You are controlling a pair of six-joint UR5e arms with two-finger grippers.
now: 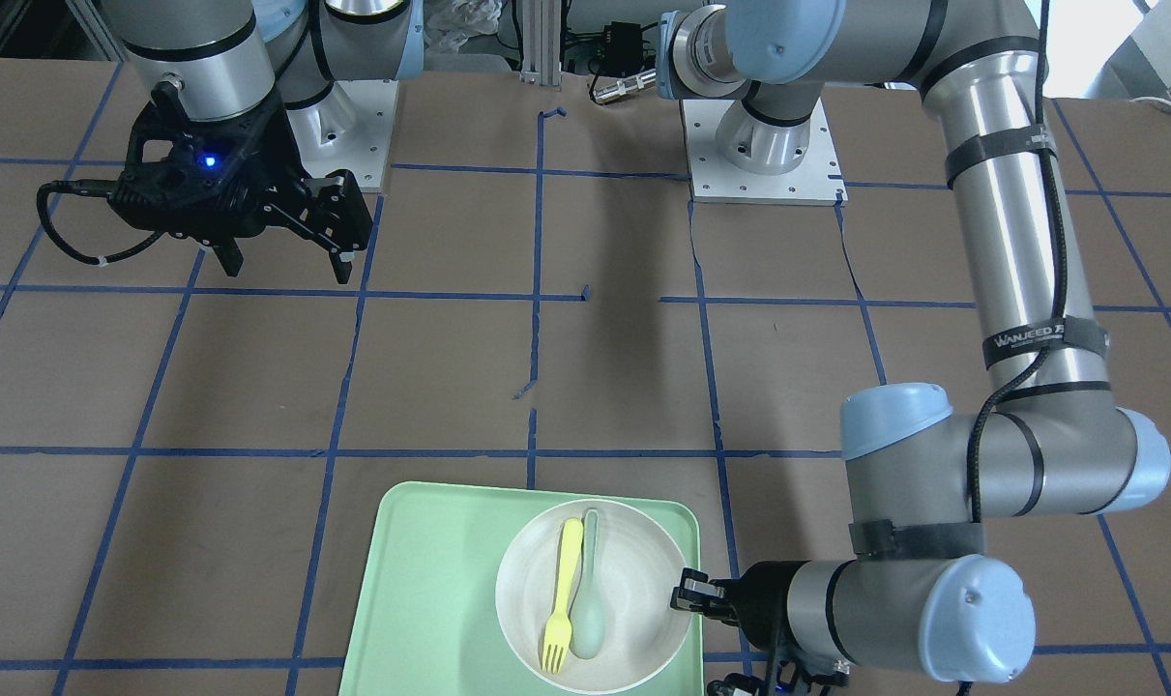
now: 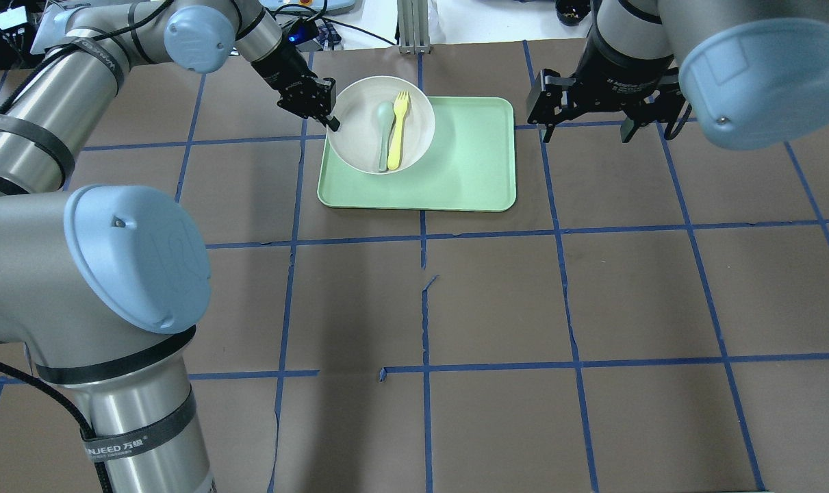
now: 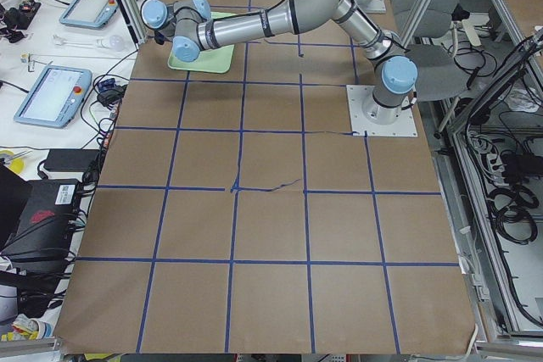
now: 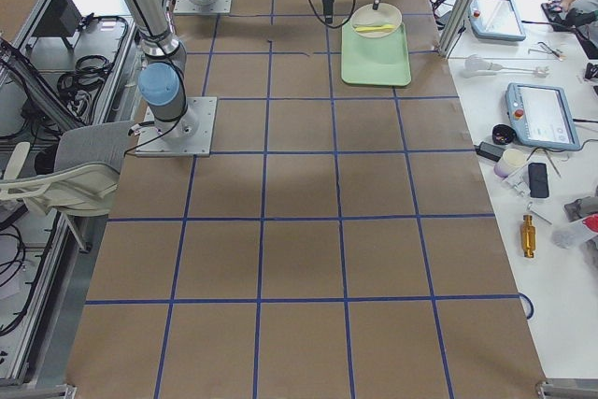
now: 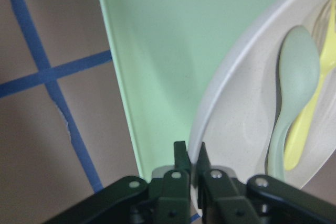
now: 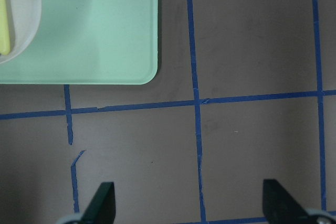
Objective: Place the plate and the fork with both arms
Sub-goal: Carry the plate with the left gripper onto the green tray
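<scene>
- Overhead exterior view: the mint-green tray [image 2: 469, 178] lies at the table's far side.
- The plate [image 2: 359, 147] sits over the tray's far-left corner, and the left gripper [image 2: 328, 120] is pinched on its rim.
- The right gripper [image 2: 585, 131] hangs beside the tray, fingers wide apart and empty.
- The fork [image 2: 398, 133] lies in the plate beside a spoon [image 2: 384, 137].
- I judge the step is carrying the held plate over the tray; next it needs lowering onto the tray and releasing.
</scene>
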